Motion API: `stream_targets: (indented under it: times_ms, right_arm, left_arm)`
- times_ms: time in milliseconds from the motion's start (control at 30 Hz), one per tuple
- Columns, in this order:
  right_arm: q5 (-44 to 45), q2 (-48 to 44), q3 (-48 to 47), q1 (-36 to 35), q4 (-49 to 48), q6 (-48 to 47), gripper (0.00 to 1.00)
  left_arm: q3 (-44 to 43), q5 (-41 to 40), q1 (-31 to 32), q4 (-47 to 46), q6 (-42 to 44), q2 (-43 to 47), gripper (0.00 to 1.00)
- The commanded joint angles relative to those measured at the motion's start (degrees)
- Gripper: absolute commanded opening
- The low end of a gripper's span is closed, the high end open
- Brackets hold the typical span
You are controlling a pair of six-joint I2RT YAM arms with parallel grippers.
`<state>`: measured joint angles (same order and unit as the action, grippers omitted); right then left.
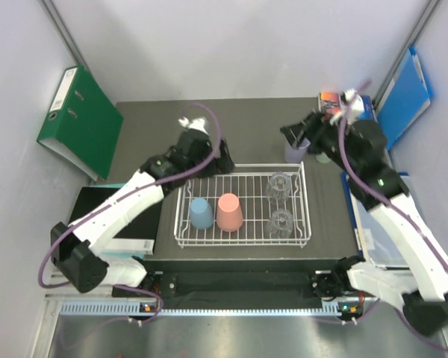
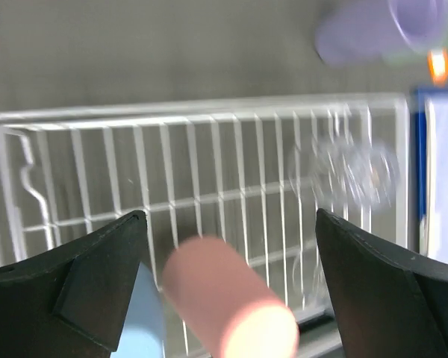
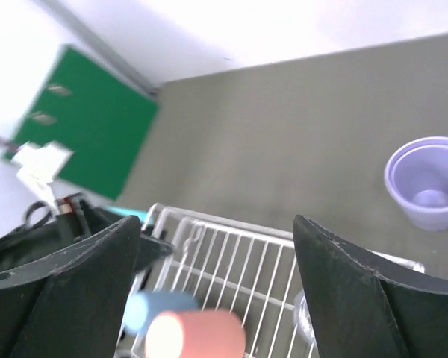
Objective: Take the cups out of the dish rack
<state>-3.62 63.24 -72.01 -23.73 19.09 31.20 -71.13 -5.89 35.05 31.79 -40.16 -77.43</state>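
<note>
The white dish rack point(image 1: 243, 167) sits mid-table. In it stand an upturned blue cup point(image 1: 201, 213), an upturned salmon cup point(image 1: 229, 212) and two clear glasses point(image 1: 279, 185) point(image 1: 281, 222). A lilac cup point(image 1: 296, 151) stands upright on the mat past the rack's far right corner, with a green cup point(image 1: 325, 157) partly hidden behind the right arm. My left gripper point(image 1: 215, 164) hovers open at the rack's far left edge; its view shows the salmon cup point(image 2: 224, 302) below its jaws. My right gripper point(image 1: 295, 134) is open and empty high above the lilac cup point(image 3: 427, 183).
A green binder point(image 1: 78, 123) leans at the back left and a blue folder point(image 1: 405, 97) at the back right. A black flat box point(image 1: 97, 205) lies left of the rack. Papers point(image 1: 369, 239) lie under the right arm.
</note>
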Motion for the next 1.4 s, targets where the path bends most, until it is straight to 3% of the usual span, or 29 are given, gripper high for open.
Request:
stream_targets:
  times_ms: [0,233,433,933,1033,1067,1100,1167,1200,1300,1367]
  right_arm:
    - [-3.8,-7.4,10.8,-1.8,-9.3,-1.0,0.82]
    - [-3.2,-12.4,14.3,-6.2,-6.1,-1.0,0.82]
    - [-3.3,-14.6,17.2,-9.2,-5.6,0.5,0.82]
    - [-1.5,-20.5,20.1,-11.8,-2.3,1.5,0.82]
    - [-1.3,-20.9,20.1,-11.9,-1.7,1.4,0.82]
    - [-1.1,-21.1,20.0,-11.9,-1.6,1.3,0.82]
    - [-1.0,-21.2,20.1,-11.9,-1.3,1.2,0.82]
    - [-0.6,-21.5,20.0,-11.9,-1.3,1.0,0.82]
    - [-0.7,-21.5,19.9,-11.9,-1.1,0.9,0.82]
    - [-0.4,-21.5,19.0,-11.8,-0.7,0.5,0.82]
    - [-0.2,-21.7,18.2,-12.0,-0.6,-0.1,0.84]
  left_arm:
    - [-3.4,-8.5,10.8,6.3,4.5,5.8,0.99]
    - [-1.2,-16.9,23.1,11.4,-4.3,8.0,0.99]
    - [0.9,-21.0,28.7,14.2,-9.7,6.2,0.99]
    - [5.0,-23.4,29.0,9.8,-12.7,-0.1,0.97]
    - [4.1,-23.5,29.0,9.8,-12.4,-1.6,0.83]
    - [3.9,-23.6,29.0,9.8,-12.1,-1.9,0.65]
    - [3.5,-23.8,29.0,10.1,-12.0,-2.7,0.53]
    - [2.3,-24.2,29.0,11.0,-11.8,-3.4,0.38]
    - [1.7,-24.1,29.0,11.6,-11.3,-4.0,0.2]
    - [-1.5,-24.2,29.1,14.2,-10.6,-4.2,0.0]
    - [-5.5,-24.5,29.1,15.9,-9.4,-3.8,0.0]
